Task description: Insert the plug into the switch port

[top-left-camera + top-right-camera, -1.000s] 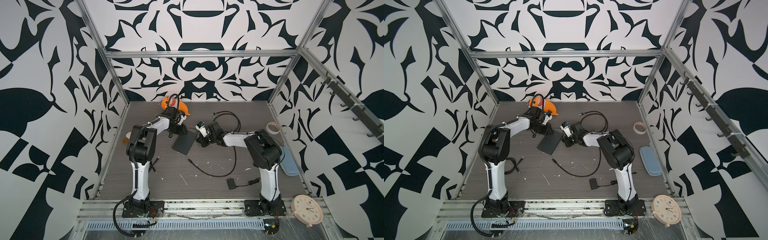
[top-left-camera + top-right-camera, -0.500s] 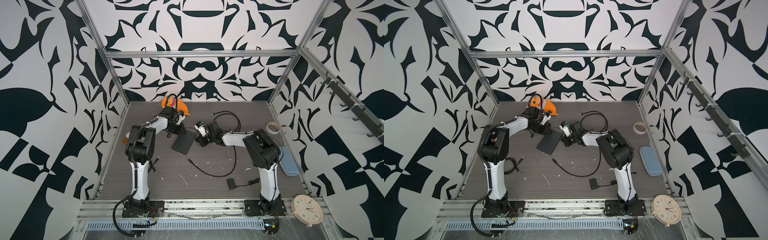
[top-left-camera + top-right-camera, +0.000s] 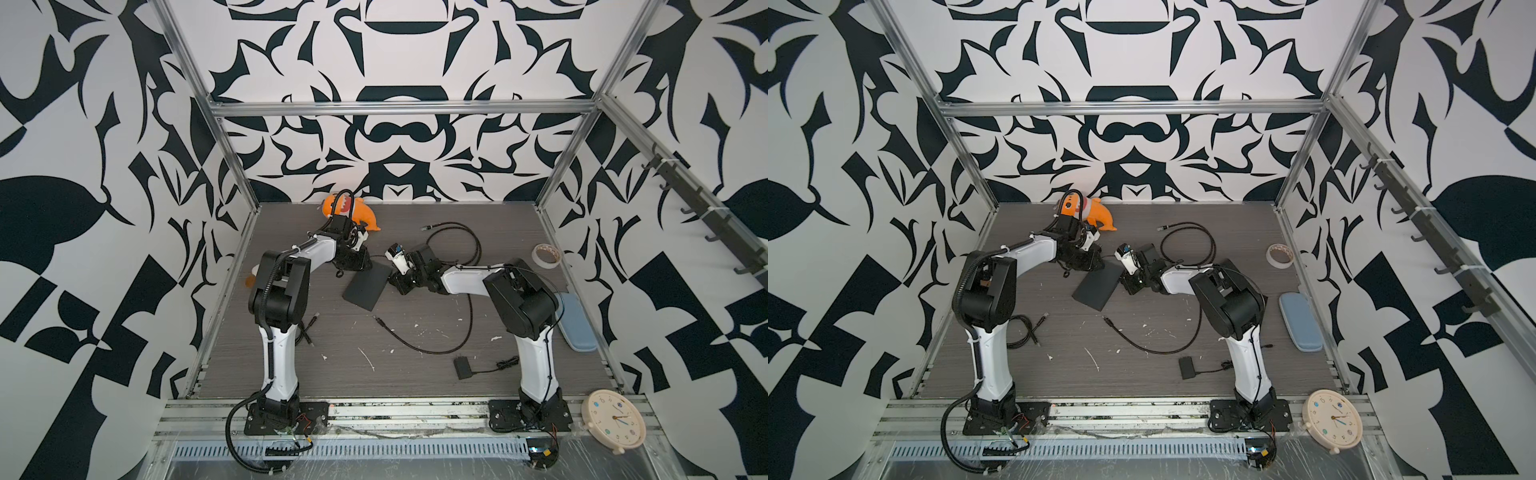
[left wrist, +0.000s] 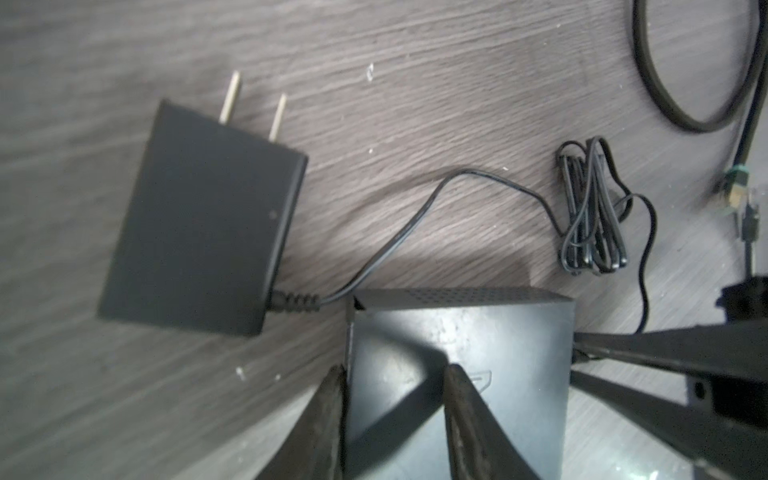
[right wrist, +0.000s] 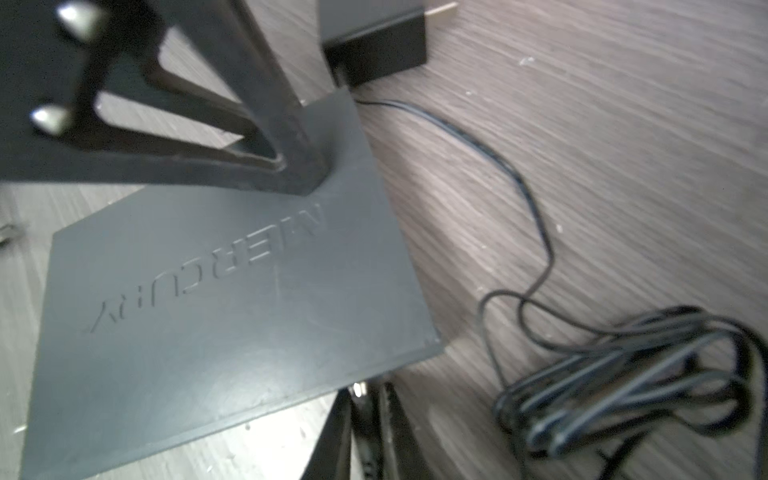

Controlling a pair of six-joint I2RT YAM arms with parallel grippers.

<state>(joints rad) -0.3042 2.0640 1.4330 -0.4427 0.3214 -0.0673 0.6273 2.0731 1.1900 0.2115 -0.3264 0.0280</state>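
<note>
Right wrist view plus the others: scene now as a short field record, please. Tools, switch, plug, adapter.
switch: flat black plastic box embossed MERCURY; seen in both top views
left tool: fingers straddle one corner of the switch, apparently clamped on it
right tool: fingers close together at another switch edge; grip unclear
plug: small metal-tipped end between those fingers, at the switch edge; seating not visible
adapter: black two-prong power brick beside the switch, thin black cord partly bundled

White arms [image 3: 277, 365] with black joints [image 3: 286, 291], black cables [image 3: 235, 432], black base plates [image 3: 505, 417]
</note>
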